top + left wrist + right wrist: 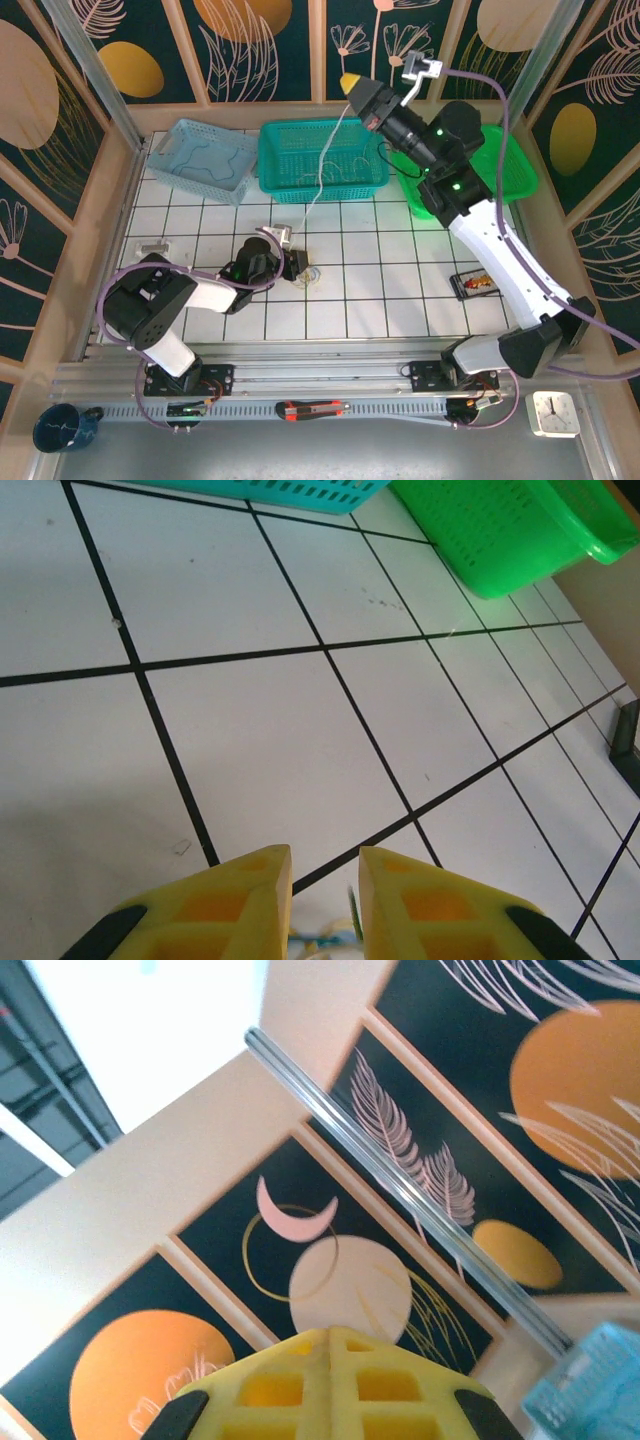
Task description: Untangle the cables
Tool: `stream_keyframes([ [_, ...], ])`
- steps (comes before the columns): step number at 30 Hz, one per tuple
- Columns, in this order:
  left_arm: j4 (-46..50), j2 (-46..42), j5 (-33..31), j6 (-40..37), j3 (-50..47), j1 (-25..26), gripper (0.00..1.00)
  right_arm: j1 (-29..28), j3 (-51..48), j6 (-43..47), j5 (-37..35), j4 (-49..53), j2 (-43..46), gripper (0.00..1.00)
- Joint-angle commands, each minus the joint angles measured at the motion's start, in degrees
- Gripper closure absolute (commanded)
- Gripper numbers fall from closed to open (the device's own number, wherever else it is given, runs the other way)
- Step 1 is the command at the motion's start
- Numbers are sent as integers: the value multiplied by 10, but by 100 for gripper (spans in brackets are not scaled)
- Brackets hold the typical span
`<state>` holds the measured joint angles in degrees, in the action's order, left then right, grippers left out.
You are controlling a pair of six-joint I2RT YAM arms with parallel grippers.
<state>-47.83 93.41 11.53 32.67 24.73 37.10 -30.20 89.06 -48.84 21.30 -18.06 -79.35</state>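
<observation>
Yellow fingertips of the left gripper (325, 900) sit at the bottom edge of my left wrist feed. They stand only a narrow gap apart, with blue and yellow strands of the cables (328, 942) caught between them. From above, I see that small tangle lying on the white tiled table (400, 300), in front of the teal basket (270, 165). Up high, the right gripper (350, 84) has its fingers pressed flat together. A whitish cable (320, 175) hangs from its tip, down across the basket to the tiles near the tangle.
</observation>
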Motion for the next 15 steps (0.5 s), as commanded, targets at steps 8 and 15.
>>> stream_keyframes([
  [8,-41,23,8,15,-16,2,73,35,122,-27,25,-98,-40,100],
  [15,-51,32,13,19,-18,2,72,60,156,-45,33,-143,-62,100],
])
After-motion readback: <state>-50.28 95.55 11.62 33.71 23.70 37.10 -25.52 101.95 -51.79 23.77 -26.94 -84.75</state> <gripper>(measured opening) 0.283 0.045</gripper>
